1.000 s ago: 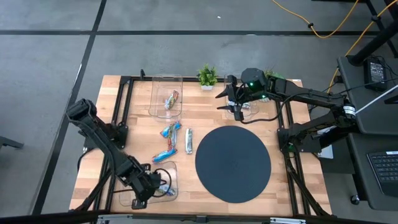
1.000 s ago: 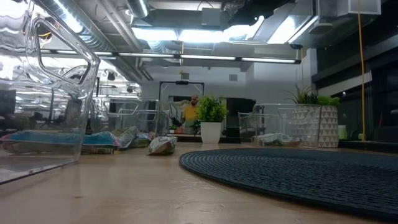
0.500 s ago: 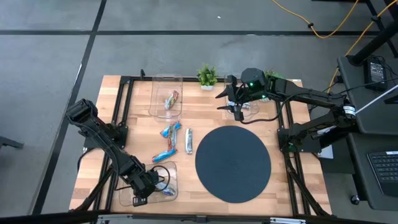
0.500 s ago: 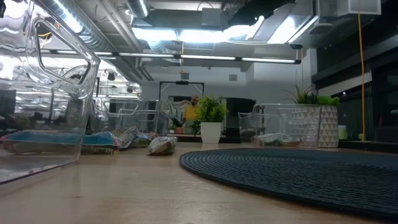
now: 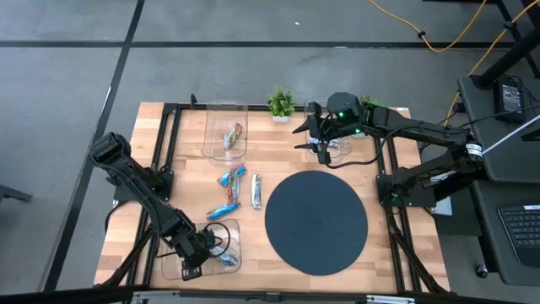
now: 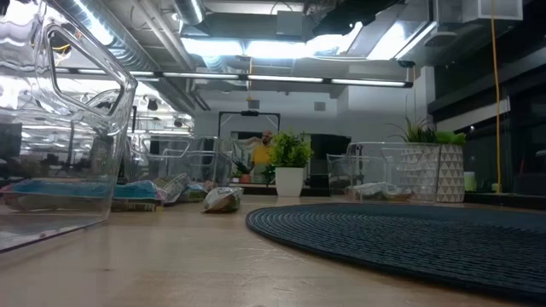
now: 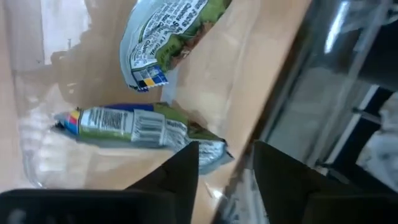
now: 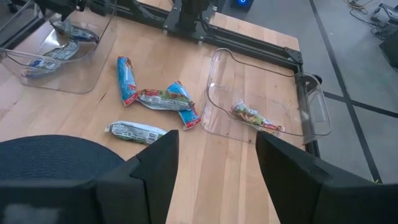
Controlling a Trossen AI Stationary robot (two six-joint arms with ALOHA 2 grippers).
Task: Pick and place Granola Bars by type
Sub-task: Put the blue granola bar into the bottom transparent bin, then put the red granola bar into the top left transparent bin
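Presently, the left hand [image 7: 225, 163] stood inside the near clear tray [image 5: 239, 245], fingers parted just above two green-wrapped bars [image 7: 140, 127], gripping nothing. Right hand [image 5: 319, 149] waited open at the far tray [image 5: 359, 155]; four bars [image 5: 234, 188] lay on the tabletop [image 5: 190, 177].

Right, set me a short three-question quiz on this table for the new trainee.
1. True or false: no granola bar lies on the dark round mat.
2. Which hand is down in the near clear tray? A. left hand B. right hand C. neither
3. Fill in: the far clear tray beside the plant holds ___ red-orange bar.
Key: 1 true. 2 A: the left hand is there, open, while the right hand waits at the table's far side. 3 one.
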